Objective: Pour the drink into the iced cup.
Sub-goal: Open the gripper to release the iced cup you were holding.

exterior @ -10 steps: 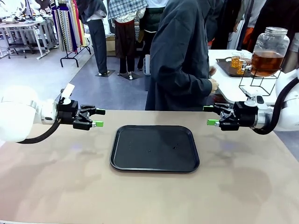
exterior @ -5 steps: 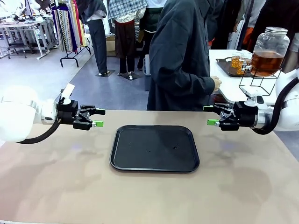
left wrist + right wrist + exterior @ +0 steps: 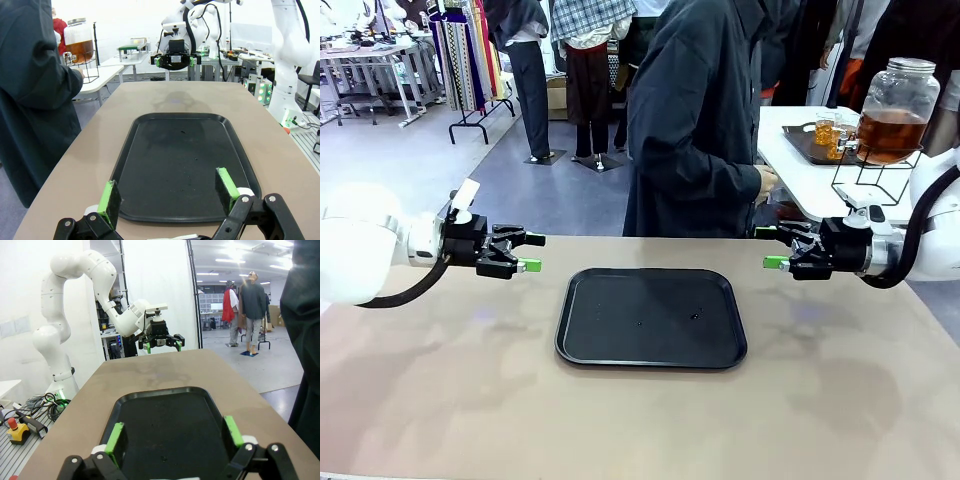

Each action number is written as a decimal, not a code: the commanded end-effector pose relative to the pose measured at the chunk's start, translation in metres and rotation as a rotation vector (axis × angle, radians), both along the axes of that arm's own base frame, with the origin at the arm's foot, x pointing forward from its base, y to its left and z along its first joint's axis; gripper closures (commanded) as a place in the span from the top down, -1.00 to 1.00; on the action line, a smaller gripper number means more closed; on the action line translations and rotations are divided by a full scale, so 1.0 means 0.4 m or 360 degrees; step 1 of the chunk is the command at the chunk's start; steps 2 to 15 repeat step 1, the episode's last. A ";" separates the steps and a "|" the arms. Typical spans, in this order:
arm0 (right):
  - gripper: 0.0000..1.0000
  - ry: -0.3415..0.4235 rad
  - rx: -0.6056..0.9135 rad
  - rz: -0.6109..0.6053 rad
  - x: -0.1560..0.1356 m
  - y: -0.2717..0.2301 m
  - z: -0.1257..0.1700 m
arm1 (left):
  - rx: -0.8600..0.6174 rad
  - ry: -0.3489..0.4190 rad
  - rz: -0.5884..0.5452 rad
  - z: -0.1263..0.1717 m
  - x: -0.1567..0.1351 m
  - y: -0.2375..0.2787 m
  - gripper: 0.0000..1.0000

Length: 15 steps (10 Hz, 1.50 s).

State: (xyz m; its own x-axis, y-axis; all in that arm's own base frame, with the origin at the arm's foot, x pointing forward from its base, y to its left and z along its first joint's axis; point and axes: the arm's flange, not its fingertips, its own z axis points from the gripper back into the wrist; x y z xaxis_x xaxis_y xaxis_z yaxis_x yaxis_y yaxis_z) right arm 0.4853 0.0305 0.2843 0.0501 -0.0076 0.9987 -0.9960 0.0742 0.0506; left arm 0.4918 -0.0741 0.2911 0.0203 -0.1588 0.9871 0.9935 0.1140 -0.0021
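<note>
The drink (image 3: 890,132) is amber liquid in a large clear jar with a metal lid, on a wire stand on a white side table at the far right; the left wrist view has the jar (image 3: 79,46) too. The iced cup is out of view. My left gripper (image 3: 533,252) hovers open over the table's left side, pointing at the black tray (image 3: 650,357). My right gripper (image 3: 768,248) hovers open at the tray's right, facing the left one. Nothing lies between either pair of fingers. In the wrist views, the left gripper (image 3: 167,187) and right gripper (image 3: 173,431) each look along the bare tray.
A person in a dark coat (image 3: 695,130) stands at the far edge, turned toward the side table (image 3: 800,190), one hand (image 3: 767,182) near it. A brown tray with glass mugs (image 3: 825,132) sits beside the jar. The tan tabletop (image 3: 450,400) around the black tray is bare.
The person has shifted left and drawn the hand lower along the side table. Both arms and grippers are unmoved.
</note>
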 end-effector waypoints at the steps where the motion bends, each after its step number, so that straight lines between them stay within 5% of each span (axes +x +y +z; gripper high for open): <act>1: 1.00 -0.0007 -0.0002 0.0005 0.000 0.005 0.015 | 0.0006 0.0014 0.0007 0.005 0.002 -0.002 1.00; 15: 1.00 -0.0007 -0.0002 0.0005 0.000 0.005 0.015 | 0.0006 0.0014 0.0007 0.005 0.002 -0.002 1.00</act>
